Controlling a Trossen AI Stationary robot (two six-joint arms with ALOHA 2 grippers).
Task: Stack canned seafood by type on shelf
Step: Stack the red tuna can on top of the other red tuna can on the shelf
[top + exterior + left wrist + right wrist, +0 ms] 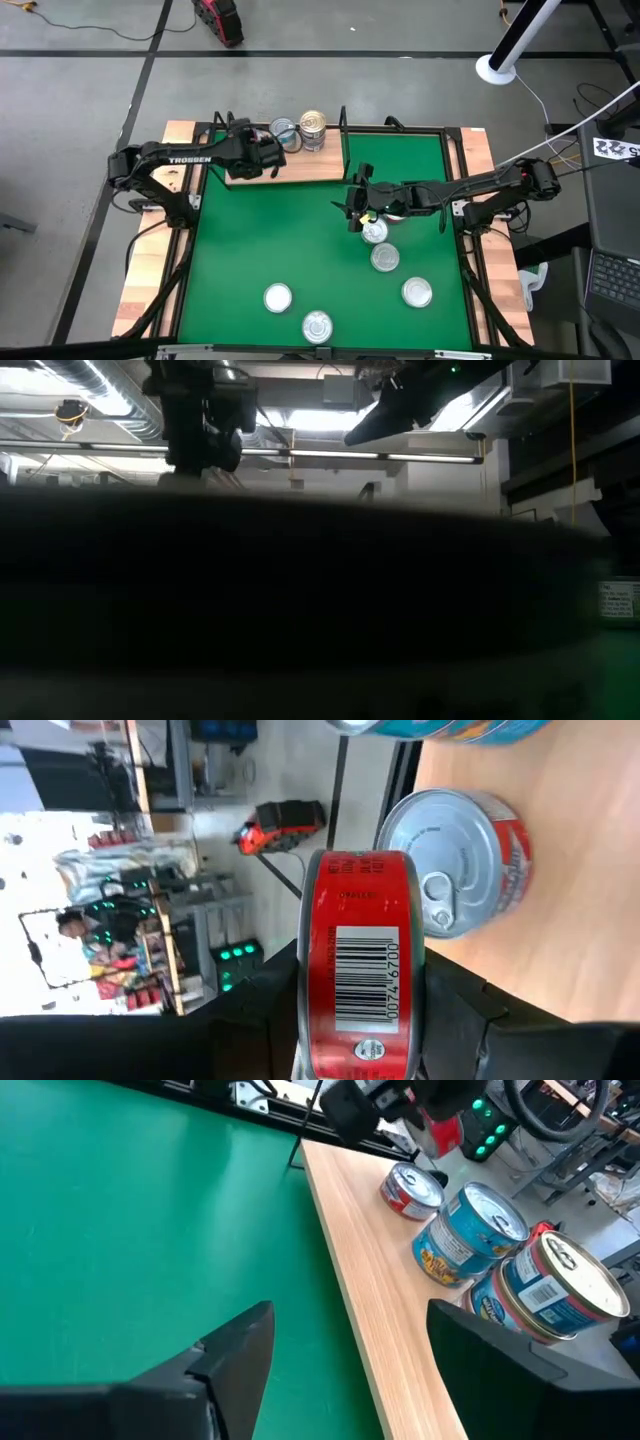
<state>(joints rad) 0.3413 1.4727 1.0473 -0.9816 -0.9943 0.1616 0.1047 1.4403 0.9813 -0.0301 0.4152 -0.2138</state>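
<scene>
- Near edge of green mat (250,240): four loose tins w/ silver lids, one at (317,326), one at (278,297), one at (417,292), one at (385,258); labels not readable from above.
- Mid-mat, about 3 o'clock of centre: right gripper (352,207) hangs over the mat, fingers spread w/ nothing between them in its wrist view; a fifth tin (374,231) lies just beside it, toward the near edge.
- Far edge, 12 o'clock: wooden shelf (310,166); left gripper (272,152) over its left part, pinching a red-label tin (360,960) roughly upright, barcode facing the wrist cam.
- On the shelf right by it: another red tin (460,860), flat, pull-tab up; further along, blue-teal tins (470,1230), stacked.
- Risks: lowering the held tin off-centre could nudge the seated red tin or leave a tilted stack; swinging wide may clip the blue-teal stack.
- Low view mostly dark; no help.
</scene>
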